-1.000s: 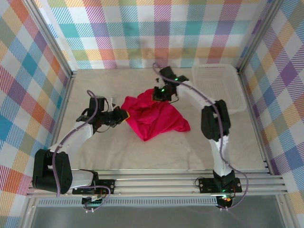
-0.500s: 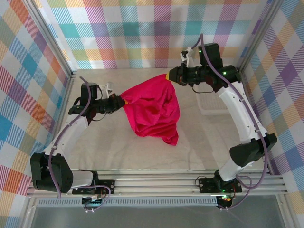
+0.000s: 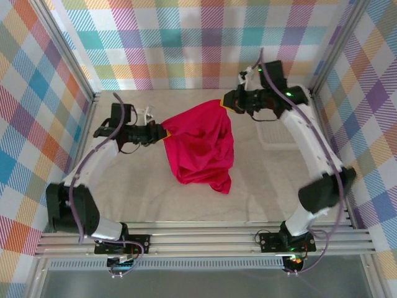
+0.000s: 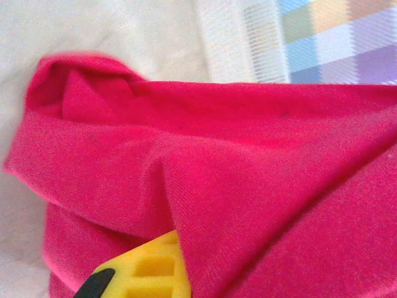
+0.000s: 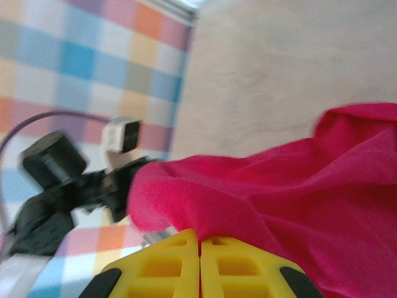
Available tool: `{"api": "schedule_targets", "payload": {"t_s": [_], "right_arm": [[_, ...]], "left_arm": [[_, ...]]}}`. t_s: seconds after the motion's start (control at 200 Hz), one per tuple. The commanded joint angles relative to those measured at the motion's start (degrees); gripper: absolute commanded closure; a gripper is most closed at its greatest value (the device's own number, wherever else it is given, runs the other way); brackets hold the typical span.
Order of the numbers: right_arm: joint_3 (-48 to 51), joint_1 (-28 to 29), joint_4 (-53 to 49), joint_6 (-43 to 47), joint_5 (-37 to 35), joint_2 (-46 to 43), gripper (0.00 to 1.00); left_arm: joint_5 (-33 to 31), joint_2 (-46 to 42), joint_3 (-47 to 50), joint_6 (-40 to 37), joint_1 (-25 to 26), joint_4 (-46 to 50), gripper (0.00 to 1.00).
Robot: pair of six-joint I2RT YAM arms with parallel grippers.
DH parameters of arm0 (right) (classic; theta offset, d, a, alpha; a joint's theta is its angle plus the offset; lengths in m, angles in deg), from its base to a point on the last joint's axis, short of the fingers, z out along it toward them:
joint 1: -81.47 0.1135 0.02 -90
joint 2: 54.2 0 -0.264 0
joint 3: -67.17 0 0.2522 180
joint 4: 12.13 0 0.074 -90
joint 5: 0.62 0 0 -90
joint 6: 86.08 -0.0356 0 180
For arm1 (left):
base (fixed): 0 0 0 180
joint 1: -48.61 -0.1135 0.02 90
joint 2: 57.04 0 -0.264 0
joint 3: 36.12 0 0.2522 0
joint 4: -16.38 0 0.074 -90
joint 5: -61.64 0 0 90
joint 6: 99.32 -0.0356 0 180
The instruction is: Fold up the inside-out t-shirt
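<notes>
- The inside-out t-shirt (image 3: 201, 146) is held above the middle of the table (image 3: 142, 198), stretched between the two grippers. Its lower part sags toward 6 o'clock, and whether that hem rests on the surface cannot be told.
- The left gripper (image 3: 162, 133) is closed on the garment's edge at 9 o'clock. In the left wrist view, one yellow finger (image 4: 149, 273) is seen tucked under a fold of red cloth.
- The right gripper (image 3: 224, 100) is clamped on the garment's corner at 1 o'clock. In the right wrist view, its yellow fingers (image 5: 161, 267) are pressed together with cloth bunched at them.
- No fold is judged to have been made: the cloth is creased and hanging, and no flat panel is laid out.
- The task is therefore judged to be at an early, spreading-out stage.
- What is left, by this reading, is for the shirt to be laid flat, the sleeves and sides brought in, and the body doubled over.
- The neck, any tag and the sleeves cannot be made out, so the part gripped by each arm cannot be named.
- The second finger of the left gripper is covered by cloth or cut off by the frame edge.
- A white basket (image 3: 273, 138) at 3 o'clock is partly covered by the right arm, and its contents cannot be made out.
</notes>
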Motion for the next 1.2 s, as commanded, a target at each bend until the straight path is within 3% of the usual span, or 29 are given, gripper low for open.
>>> {"api": "schedule_targets", "payload": {"t_s": [0.0, 0.12, 0.205, 0.325, 0.355, 0.415, 0.5, 0.54, 0.69, 0.89, 1.025, 1.195], "right_arm": [[1.8, -0.6, 1.9, 0.9, -3.3, 13.9, 1.0], [-2.1, 0.8, 1.8, 0.8, -1.4, 21.9, 1.0], [-4.1, 2.1, 1.2, 1.5, -0.5, 23.8, 1.0], [-4.3, 3.1, 1.0, 2.3, 0.2, 23.1, 0.99], [-4.3, 3.0, 0.7, 2.7, 0.1, 22.6, 0.93], [-3.6, 2.8, -0.3, 3.5, -1.7, 21.1, 0.65], [0.0, 1.9, -0.5, 3.9, -5.1, 17.0, 0.43], [3.0, 1.2, -0.1, 3.8, -7.4, 14.5, 0.38], [15.4, -1.7, 3.5, 2.7, -10.5, 5.9, 0.39], [21.6, -0.4, 6.2, 3.3, -8.2, 3.4, 0.56], [21.9, 1.4, 6.4, 3.6, -7.8, 5.4, 0.55], [23.4, 2.3, 7.7, 3.0, -7.7, 6.6, 0.53]], "left_arm": [[-3.8, 3.4, 4.2, 2.0, -0.8, 0.2, 0.94], [-16.4, 0.9, 5.7, 4.0, -0.8, 2.7, 0.75], [-25.8, -3.0, 5.4, 4.9, -0.4, 4.9, 0.56], [-28.9, -9.5, 6.3, 4.5, 4.0, 1.2, 0.47], [-28.1, -10.5, 6.6, 4.4, 5.6, -0.7, 0.46], [-26.1, -11.5, 7.8, 5.4, 8.9, -5.1, 0.46], [-26.0, -10.3, 9.3, 7.9, 14.3, -12.3, 0.45], [-27.2, -8.5, 8.8, 8.4, 16.9, -13.4, 0.45], [-31.5, 2.1, 2.3, 10.6, 23.0, -12.0, 0.44], [-40.4, 8.6, -2.0, 13.1, 23.1, -7.2, 0.44], [-43.6, 13.6, -5.5, 11.2, 23.1, -3.3, 0.36], [-44.2, 20.9, -11.5, 9.0, 23.1, -0.9, 0.38]]}}
